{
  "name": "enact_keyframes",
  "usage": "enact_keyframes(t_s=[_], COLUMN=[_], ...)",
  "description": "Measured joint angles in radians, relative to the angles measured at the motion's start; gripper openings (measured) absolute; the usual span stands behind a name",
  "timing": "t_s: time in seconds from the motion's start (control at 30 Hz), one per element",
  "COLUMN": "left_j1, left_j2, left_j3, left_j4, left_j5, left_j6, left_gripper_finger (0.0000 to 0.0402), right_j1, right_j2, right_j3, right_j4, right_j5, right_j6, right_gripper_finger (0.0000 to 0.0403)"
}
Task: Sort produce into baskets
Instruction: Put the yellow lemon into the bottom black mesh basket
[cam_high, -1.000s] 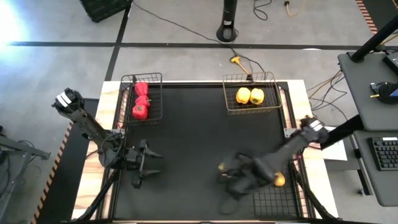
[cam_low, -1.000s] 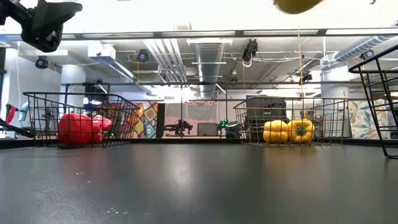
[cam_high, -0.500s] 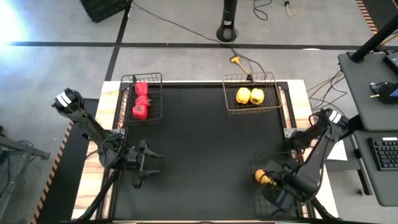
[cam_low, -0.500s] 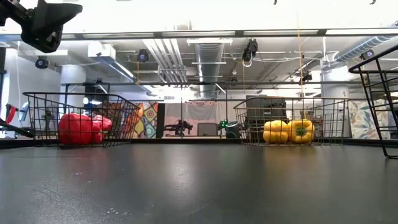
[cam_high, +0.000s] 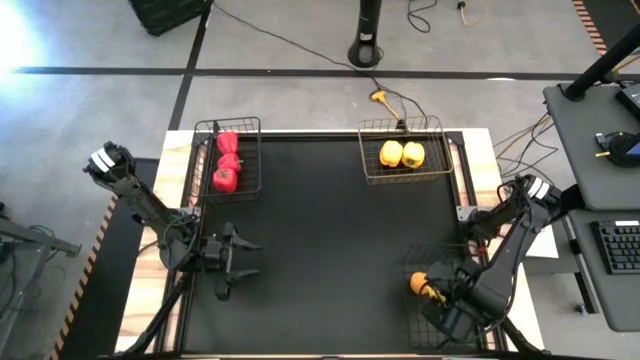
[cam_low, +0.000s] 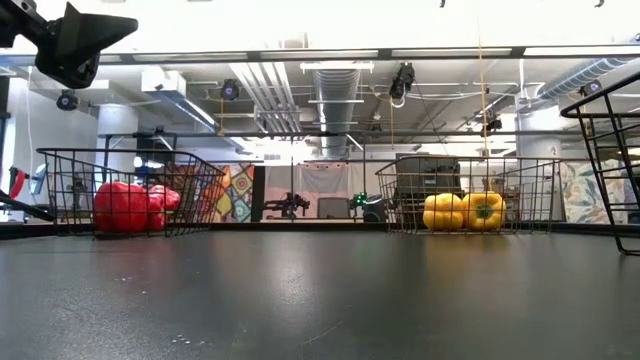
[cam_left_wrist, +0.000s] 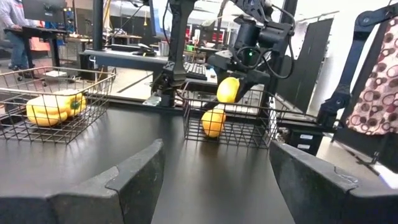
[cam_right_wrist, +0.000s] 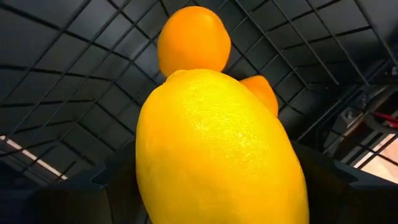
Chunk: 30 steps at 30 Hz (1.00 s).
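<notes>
My right gripper (cam_high: 432, 292) is shut on an orange-yellow citrus (cam_right_wrist: 217, 149) and hangs over the black wire basket (cam_high: 445, 318) at the near right. Two more citrus (cam_right_wrist: 194, 40) lie in that basket below it. In the left wrist view the held citrus (cam_left_wrist: 228, 89) hangs above the one in the basket (cam_left_wrist: 213, 121). Three red peppers (cam_high: 226, 160) lie in the black basket (cam_high: 250, 185) at the far left. Two yellow peppers (cam_high: 402, 154) lie in the tan basket (cam_high: 440, 175) at the far right. My left gripper (cam_high: 238, 262) is open and empty at the near left. My right gripper pinches the citrus by its two sides (cam_right_wrist: 146, 174) between its two fingers (cam_right_wrist: 115, 186). The fingers come from above, pointing down into the basket. The citrus is lifted clear, above the basket's rim and the fruit inside it.
The black table top (cam_high: 330, 240) is bare between the three baskets. Metal rails run along the table's left and right sides (cam_high: 462, 190). A stand (cam_high: 367, 45), cables and a black crate (cam_high: 165, 12) are on the floor beyond the far edge.
My right gripper has carried the citrus from the table's near middle toward the right edge and now hangs over the near-right basket; in the last half second it has barely moved. The citrus has stayed lifted clear.
</notes>
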Motion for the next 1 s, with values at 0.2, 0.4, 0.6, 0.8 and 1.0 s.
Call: enact_keyframes(t_s=[0.2,0.4,0.6,0.8,1.0], left_j1=[0.0,0.0,0.0,0.0,0.0], left_j2=[0.002,0.003,0.003,0.003,0.003], left_j3=[0.0,0.0,0.0,0.001,0.002], left_j4=[-0.005,-0.015,-0.014,-0.013,-0.011], left_j5=[0.0,0.009,-0.045,-0.045,-0.045], left_j6=[-0.005,0.025,0.002,0.0,0.0], left_gripper_finger=[0.0271,0.0272,0.0272,0.0272,0.0272], right_j1=[-0.002,-0.003,-0.003,-0.003,-0.003], right_j2=[0.0,0.001,0.001,0.002,0.001], right_j3=[-0.044,-0.111,-0.16,-0.187,-0.176], right_j4=[0.075,0.202,0.288,0.314,0.316], right_j5=[0.007,-0.001,-0.079,-0.105,-0.106], right_j6=[0.01,-0.001,0.007,0.007,0.006], right_gripper_finger=[0.0294,0.0295,0.0296,0.0295,0.0294])
